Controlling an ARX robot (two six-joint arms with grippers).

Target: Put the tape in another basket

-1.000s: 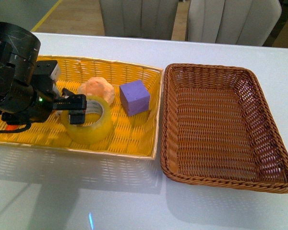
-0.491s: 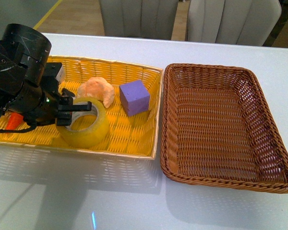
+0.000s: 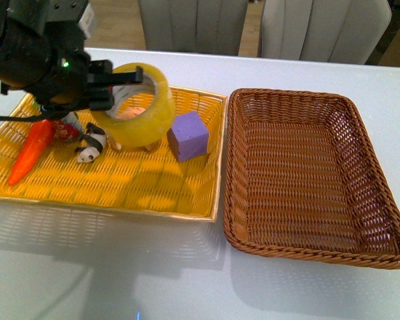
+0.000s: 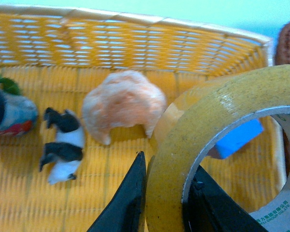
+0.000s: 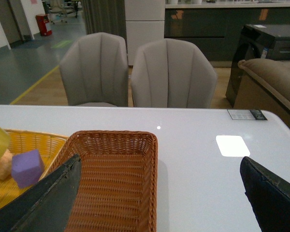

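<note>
Your left jaws pinch the tape [image 3: 155, 107] by its wall, above the yellow tray [image 3: 217, 157]; the purple cube [image 3: 187, 135] sits between it and the basket [image 3: 300, 251]. Right jaws gape, holding nothing.

The left claw [image 3: 115, 85] has gone up and a little away from the robot, and it has taken the tape [image 3: 147, 113] with it. The roll lay before on the floor of the yellow tray [image 3: 153, 193]; now it hangs above it. The carrot [image 3: 29, 153], the panda toy [image 3: 90, 145] and the small can [image 3: 68, 128], mostly hidden before, are now in view.
</note>
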